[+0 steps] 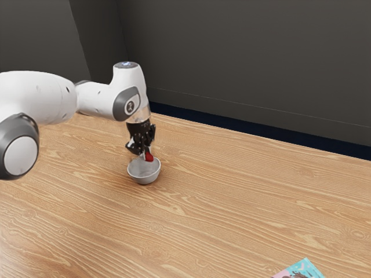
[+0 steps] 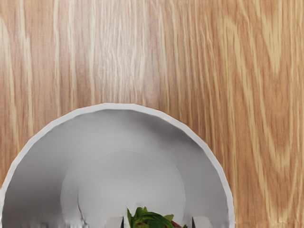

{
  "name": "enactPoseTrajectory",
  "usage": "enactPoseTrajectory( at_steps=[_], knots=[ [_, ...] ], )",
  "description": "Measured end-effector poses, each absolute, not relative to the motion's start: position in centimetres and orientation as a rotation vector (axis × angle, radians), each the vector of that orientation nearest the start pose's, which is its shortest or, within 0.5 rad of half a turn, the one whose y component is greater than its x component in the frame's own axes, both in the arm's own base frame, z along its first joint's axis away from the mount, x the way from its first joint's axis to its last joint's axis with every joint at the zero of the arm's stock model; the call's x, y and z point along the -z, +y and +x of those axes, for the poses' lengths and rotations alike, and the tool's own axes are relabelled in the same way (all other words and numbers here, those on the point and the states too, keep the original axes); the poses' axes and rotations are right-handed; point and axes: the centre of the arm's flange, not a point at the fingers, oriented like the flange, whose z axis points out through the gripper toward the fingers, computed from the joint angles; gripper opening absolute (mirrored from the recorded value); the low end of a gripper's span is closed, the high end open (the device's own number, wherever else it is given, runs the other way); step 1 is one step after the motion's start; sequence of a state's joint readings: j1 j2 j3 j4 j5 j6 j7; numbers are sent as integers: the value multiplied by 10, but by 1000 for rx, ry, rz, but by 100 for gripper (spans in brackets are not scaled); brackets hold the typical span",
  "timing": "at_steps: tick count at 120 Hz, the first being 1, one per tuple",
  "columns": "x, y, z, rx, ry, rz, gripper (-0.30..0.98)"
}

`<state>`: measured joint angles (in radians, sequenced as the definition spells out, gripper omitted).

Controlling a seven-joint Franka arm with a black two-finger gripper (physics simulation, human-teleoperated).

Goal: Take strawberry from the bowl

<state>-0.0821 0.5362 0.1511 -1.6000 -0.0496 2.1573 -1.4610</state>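
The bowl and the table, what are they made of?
The bowl looks like smooth grey metal or maybe plastic, with soft shading and a paler rim. The table looks like wood with a slight shine: it has wavy, streaky grain.

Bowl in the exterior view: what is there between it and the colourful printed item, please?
In the exterior view, bare wooden tabletop lies between bowl and printed item.
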Motion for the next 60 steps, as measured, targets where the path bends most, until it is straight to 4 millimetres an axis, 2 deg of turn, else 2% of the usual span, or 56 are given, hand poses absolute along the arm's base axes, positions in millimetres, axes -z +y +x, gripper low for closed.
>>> enactPoseTrajectory(
  at_steps=[14, 26, 48, 60],
  knots=[
    [-358, -3, 699, 121, -2134, -2333, 2],
    [-363, -37, 702, 124, -2082, -2389, 1],
    [-341, -100, 703, 75, -1976, -2476, -2],
    [-318, -137, 702, 24, -1916, -2529, -3]
  ],
)
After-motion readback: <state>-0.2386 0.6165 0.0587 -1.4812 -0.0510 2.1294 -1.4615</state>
